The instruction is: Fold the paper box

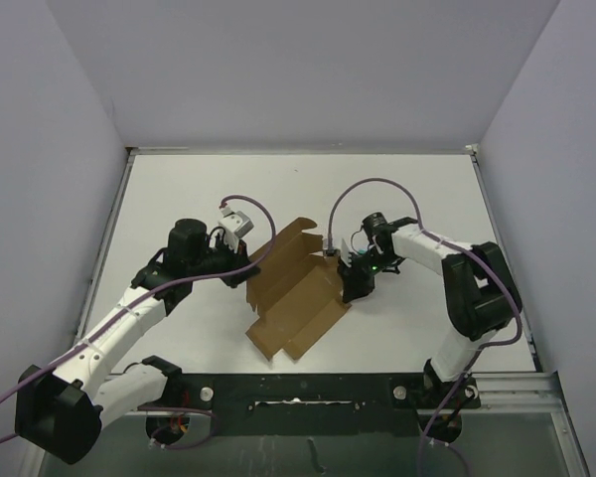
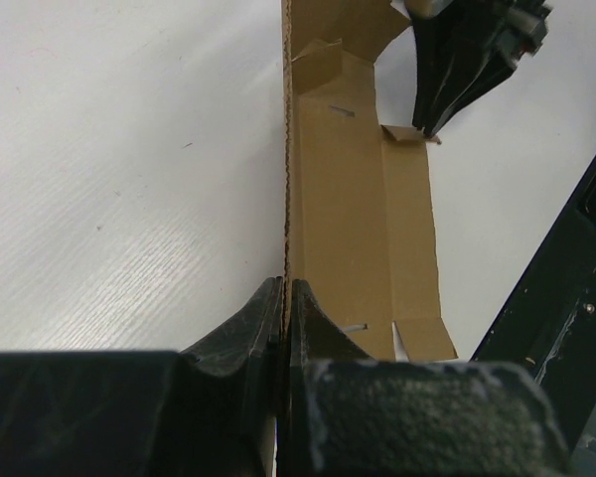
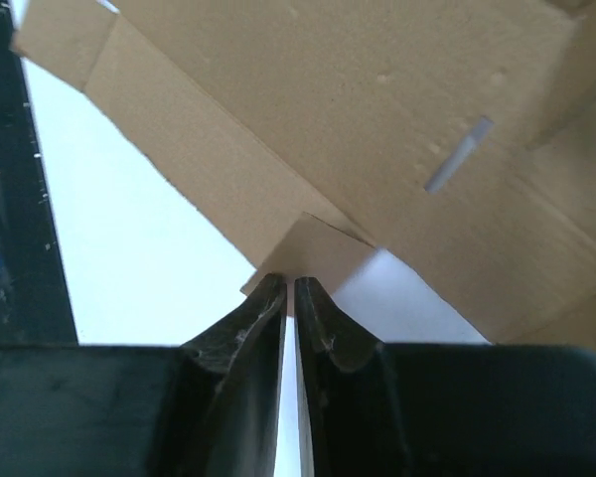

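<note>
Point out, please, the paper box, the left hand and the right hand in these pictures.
paper box [image 1: 298, 293]: top view, flat middle panel.
left hand [image 2: 286, 285]: left wrist view, midway between its fingertips.
right hand [image 3: 289, 281]: right wrist view, midway between its fingertips.

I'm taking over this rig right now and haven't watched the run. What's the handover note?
Left gripper: shut on the left edge of the box.
Right gripper: jaws almost closed, tips at a small tab on the box's right side; grip unclear.
Box: mid-table between the arms, mostly spread flat.
Done: little; no box shape yet.
Left: raise the walls, tuck the tabs, close it.
</note>
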Controlling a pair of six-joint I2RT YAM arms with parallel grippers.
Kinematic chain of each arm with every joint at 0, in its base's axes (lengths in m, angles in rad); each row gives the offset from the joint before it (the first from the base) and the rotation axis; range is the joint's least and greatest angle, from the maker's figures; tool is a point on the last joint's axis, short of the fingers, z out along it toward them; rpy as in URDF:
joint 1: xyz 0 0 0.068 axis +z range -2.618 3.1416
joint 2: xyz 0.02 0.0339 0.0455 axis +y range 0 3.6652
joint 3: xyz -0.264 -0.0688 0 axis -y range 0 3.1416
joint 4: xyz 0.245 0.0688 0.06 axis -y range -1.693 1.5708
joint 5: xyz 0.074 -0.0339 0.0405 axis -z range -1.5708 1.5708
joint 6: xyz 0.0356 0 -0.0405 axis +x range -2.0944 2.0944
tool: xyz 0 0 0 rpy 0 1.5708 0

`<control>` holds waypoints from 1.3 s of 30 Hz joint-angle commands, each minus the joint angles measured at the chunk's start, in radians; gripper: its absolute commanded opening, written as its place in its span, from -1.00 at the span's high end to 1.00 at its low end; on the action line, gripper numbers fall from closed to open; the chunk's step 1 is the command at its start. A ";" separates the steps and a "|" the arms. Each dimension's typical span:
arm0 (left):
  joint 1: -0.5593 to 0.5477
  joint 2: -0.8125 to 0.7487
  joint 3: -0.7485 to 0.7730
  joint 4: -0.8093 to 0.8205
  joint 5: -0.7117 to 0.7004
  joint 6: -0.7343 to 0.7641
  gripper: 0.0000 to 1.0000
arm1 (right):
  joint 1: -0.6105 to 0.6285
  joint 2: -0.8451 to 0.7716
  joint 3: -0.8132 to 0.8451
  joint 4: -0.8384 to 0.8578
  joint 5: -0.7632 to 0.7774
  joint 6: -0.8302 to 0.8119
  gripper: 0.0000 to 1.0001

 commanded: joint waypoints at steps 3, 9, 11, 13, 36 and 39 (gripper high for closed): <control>-0.003 -0.027 0.046 0.026 0.038 0.072 1.00 | -0.160 -0.247 0.045 -0.128 -0.288 -0.142 0.55; -0.002 -0.024 0.109 -0.023 0.066 0.138 1.00 | -0.303 -0.353 0.013 0.069 -0.262 0.046 -0.16; -0.002 -0.024 0.130 -0.041 0.075 0.159 1.00 | -0.333 -0.354 0.001 0.156 -0.204 0.127 -0.39; -0.004 -0.024 0.147 -0.057 0.084 0.174 1.00 | -0.342 -0.332 0.004 0.193 -0.179 0.154 -0.50; -0.007 0.039 0.296 -0.186 0.129 0.308 1.00 | -0.226 -0.112 0.126 0.257 -0.078 0.229 0.68; -0.008 0.059 0.339 -0.232 0.099 0.354 1.00 | -0.258 -0.149 0.094 0.285 -0.152 0.245 1.00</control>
